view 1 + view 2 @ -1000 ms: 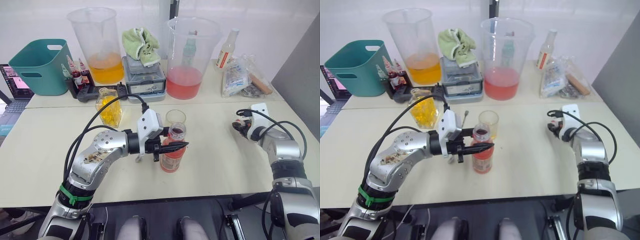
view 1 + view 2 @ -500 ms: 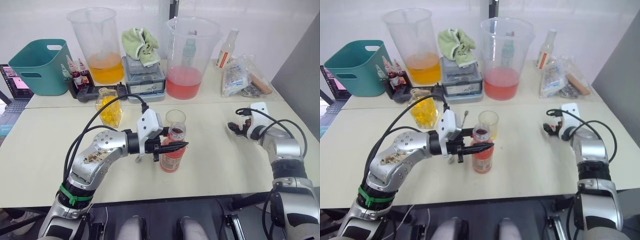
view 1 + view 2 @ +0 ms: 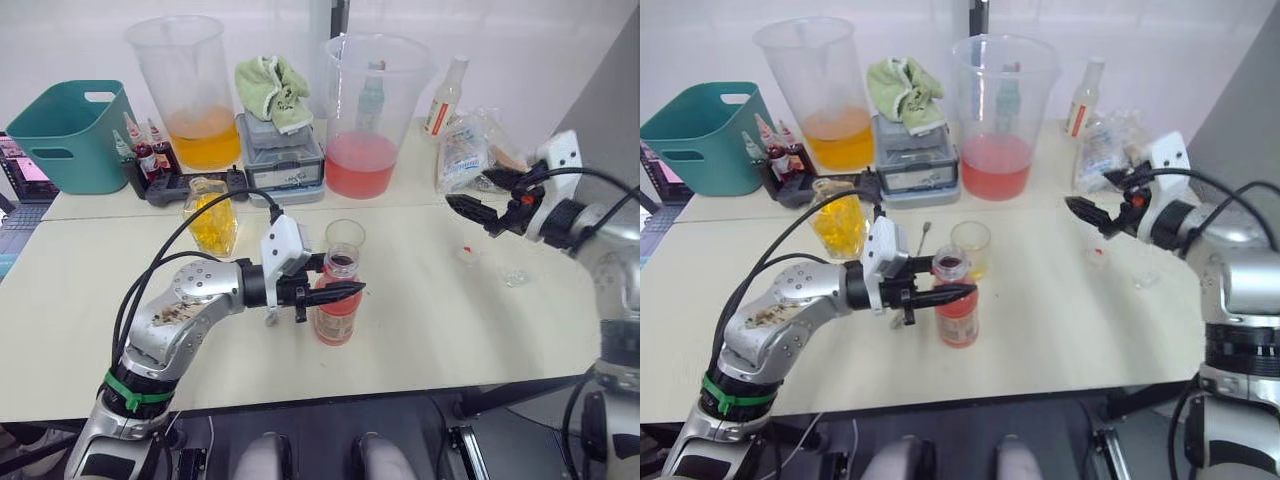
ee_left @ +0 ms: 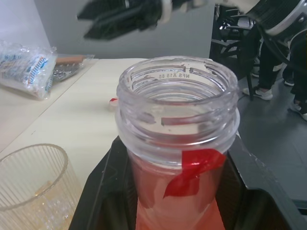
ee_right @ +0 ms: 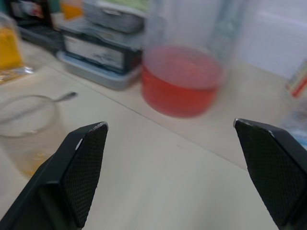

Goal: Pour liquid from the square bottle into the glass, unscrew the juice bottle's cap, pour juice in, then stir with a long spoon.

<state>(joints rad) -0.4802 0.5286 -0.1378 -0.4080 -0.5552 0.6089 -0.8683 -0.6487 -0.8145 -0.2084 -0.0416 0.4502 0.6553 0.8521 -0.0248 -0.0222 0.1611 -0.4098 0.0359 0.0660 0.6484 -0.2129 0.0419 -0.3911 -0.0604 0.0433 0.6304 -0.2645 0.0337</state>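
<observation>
My left gripper (image 3: 345,291) is shut on the juice bottle (image 3: 335,318), which stands upright on the table with pink-red liquid in it and its neck (image 4: 178,98) open. Right behind it stands the glass (image 3: 345,236), with a little yellow liquid at the bottom. The square bottle (image 3: 213,216) with yellow liquid stands further left. The long spoon (image 3: 923,238) lies on the table left of the glass. My right gripper (image 3: 470,213) hangs open and empty above the table's right part. Below it lie a small pale round thing (image 3: 516,277), apparently the cap, and a red scrap (image 3: 467,250).
At the back stand a big beaker of orange liquid (image 3: 195,90), a big beaker of pink liquid (image 3: 372,110), a grey box (image 3: 280,158) with a green cloth on it, a teal basket (image 3: 70,130), a pale bottle (image 3: 440,98) and plastic bags (image 3: 470,150).
My right gripper has lifted off the table, swung up and to the left, and opened. The small pale thing now lies where the gripper was. The left gripper still holds the bottle.
</observation>
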